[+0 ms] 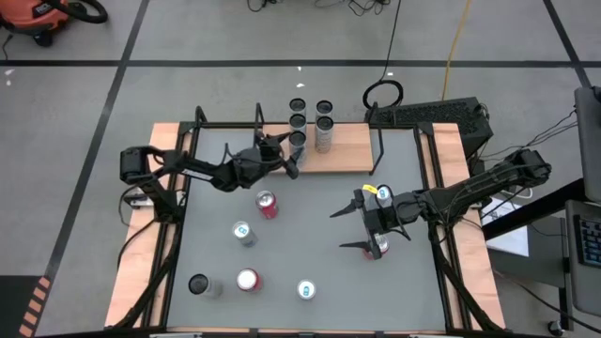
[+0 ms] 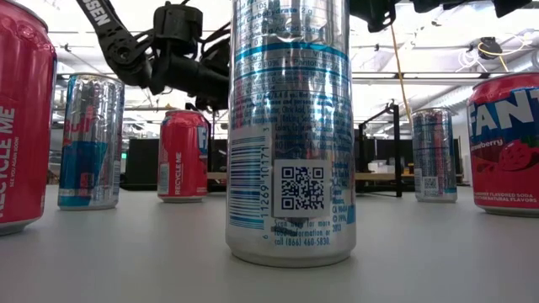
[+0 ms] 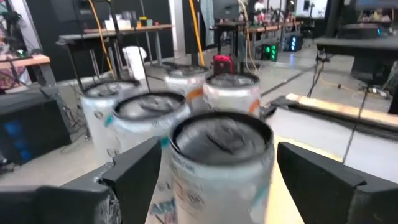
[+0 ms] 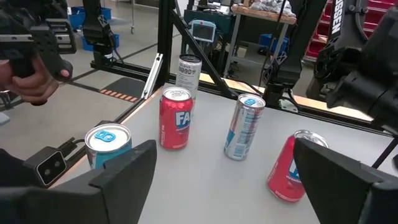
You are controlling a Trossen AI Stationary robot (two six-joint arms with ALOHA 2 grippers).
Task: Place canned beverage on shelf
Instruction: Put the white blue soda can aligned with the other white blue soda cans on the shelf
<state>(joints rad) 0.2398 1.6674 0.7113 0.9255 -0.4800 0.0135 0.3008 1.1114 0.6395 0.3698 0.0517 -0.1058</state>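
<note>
The shelf (image 1: 349, 150) is a light-wood board at the table's far edge with several silver cans standing on it. My left gripper (image 1: 293, 158) reaches level toward the nearest of these cans (image 1: 298, 140), (image 3: 217, 162). It is open, with a finger on either side of the can's upper wall. The can stands upright on its base on the board. My right gripper (image 1: 355, 228), (image 4: 227, 171) hangs open above the table's right half, over a red can (image 1: 378, 247), and holds nothing. My left gripper comes level from the table's left side at the can's upper wall (image 3: 186, 180). A clear gap shows between the can and one finger (image 3: 311, 177). Whether the other finger (image 3: 134, 171) touches the wall I cannot tell.
Loose cans stand on the grey tabletop: a red one (image 1: 267, 203), a silver-blue one (image 1: 244, 234), a dark-topped one (image 1: 199, 284), a red one (image 1: 247, 280), a blue-topped one (image 1: 306, 289) and another by the right arm (image 1: 382, 193). A person's hand (image 4: 31, 81) shows beyond the table.
</note>
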